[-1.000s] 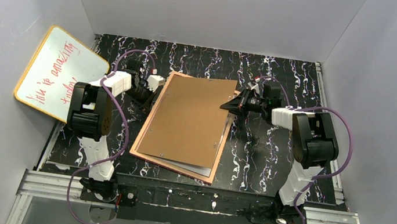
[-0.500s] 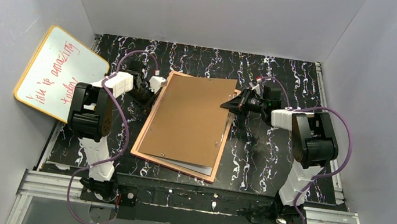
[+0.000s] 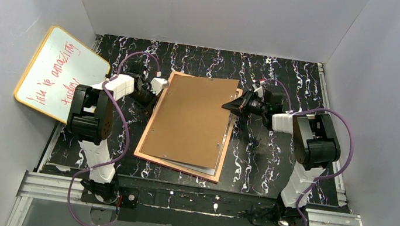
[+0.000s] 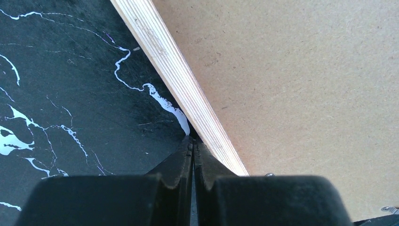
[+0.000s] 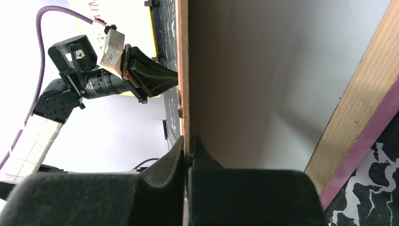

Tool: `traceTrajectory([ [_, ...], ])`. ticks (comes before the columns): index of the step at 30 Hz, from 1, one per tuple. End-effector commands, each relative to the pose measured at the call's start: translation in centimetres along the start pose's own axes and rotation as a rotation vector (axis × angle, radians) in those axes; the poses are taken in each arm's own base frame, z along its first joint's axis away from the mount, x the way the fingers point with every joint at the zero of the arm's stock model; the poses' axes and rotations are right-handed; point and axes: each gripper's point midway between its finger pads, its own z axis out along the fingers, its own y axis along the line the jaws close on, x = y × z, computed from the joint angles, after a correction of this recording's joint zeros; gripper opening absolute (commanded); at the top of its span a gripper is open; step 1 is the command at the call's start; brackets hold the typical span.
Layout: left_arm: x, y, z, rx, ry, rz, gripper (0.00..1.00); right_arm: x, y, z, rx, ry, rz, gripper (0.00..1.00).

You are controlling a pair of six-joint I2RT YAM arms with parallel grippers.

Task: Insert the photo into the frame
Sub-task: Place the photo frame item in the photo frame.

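Note:
The brown backing board [image 3: 190, 120] lies over the pink frame [image 3: 178, 168], its right edge raised. My right gripper [image 3: 228, 106] is shut on that right edge; the right wrist view shows the thin board [image 5: 184, 70] between the fingertips of the right gripper [image 5: 188, 141]. Under the board there a white sheet [image 5: 263, 61], likely the photo's back, lies inside the tan and pink frame rim [image 5: 362, 108]. A pale strip [image 3: 199, 166] shows at the board's near end. My left gripper [image 3: 154, 99] is shut and empty. The tips of the left gripper [image 4: 192, 141] touch the frame's layered wooden side [image 4: 174, 80].
A yellow-rimmed whiteboard [image 3: 61, 73] with red writing leans on the left wall. Grey walls enclose the black marbled table [image 3: 274, 159] on three sides. The left arm [image 5: 103, 80] shows across the board in the right wrist view.
The near end of the frame and board has swung slightly to the right. Both grippers have stayed shut at their edges, with only small shifts.

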Motion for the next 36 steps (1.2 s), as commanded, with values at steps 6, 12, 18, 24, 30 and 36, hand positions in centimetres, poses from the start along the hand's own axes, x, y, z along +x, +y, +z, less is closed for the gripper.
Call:
traceTrajectory([
  [6,4.9,-3.5,1.9,0.13,0.154,-0.032,0.0,-0.2,1.6,1.2,-0.001,-0.09,-0.106,0.01],
  [12,4.8,-4.1,1.7,0.156,0.143,-0.026,0.0,0.8,0.2,1.8,0.072,-0.098,-0.105,0.01],
  [18,4.3,-4.4,1.3,0.169,0.123,-0.019,0.0,0.5,-0.6,2.8,0.257,-0.068,-0.161,0.01],
  [24,4.1,-3.9,1.2,0.152,0.12,-0.018,0.0,1.1,-0.6,2.5,0.375,-0.091,-0.137,0.4],
  [30,3.6,-3.3,0.8,0.136,0.095,-0.037,0.0,0.9,-0.1,1.7,0.44,-0.166,-0.138,0.63],
  [36,3.7,-2.7,0.4,0.125,0.084,-0.05,0.0,0.4,-0.6,0.6,0.596,-0.171,-0.173,0.99],
])
